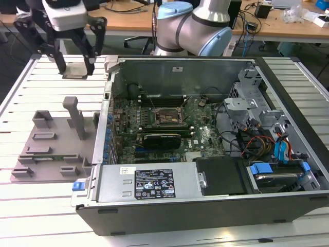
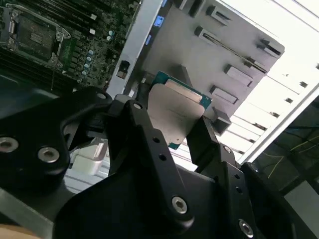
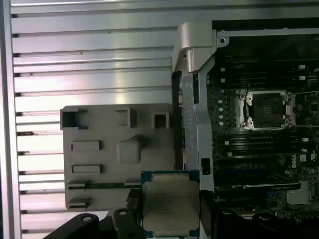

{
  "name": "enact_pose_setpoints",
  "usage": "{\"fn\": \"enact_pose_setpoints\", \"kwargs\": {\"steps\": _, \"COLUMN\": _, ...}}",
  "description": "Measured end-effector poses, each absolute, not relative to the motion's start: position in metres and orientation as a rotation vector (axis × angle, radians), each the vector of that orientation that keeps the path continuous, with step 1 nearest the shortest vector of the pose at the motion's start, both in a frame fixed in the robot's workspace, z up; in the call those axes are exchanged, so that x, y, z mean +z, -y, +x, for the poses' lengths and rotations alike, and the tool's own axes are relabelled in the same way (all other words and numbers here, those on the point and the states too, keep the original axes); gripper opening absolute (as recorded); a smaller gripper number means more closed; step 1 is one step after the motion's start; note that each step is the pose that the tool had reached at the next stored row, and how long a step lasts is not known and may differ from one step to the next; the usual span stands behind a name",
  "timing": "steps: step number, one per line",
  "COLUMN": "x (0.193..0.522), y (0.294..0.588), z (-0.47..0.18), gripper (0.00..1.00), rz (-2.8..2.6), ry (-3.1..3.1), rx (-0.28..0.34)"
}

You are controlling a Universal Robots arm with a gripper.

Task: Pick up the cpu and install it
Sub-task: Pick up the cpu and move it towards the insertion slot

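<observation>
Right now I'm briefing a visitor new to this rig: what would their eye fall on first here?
The open computer case takes the middle of the exterior view, its motherboard socket empty. At that view's upper left the gripper hangs over the table, shut on the cpu, whose silvery top shows in both wrist views. A grey tray lies beside the case, on the exterior view's left.

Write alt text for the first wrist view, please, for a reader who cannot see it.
The gripper holds the cpu by two opposite edges, its metal top facing the camera. Behind it lie a grey fixture tray on the slatted table and an open computer case showing the motherboard socket.
</observation>
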State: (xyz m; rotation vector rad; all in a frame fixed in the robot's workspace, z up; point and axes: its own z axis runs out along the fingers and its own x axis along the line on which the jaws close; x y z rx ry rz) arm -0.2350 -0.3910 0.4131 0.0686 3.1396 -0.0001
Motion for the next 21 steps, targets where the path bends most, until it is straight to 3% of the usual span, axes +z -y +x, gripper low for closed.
{"fn": "enact_pose_setpoints", "kwargs": {"steps": 21, "x": 0.378, "y": 0.381, "z": -0.124, "gripper": 0.55, "rz": 0.069, "ry": -3.151, "rx": -0.001}}
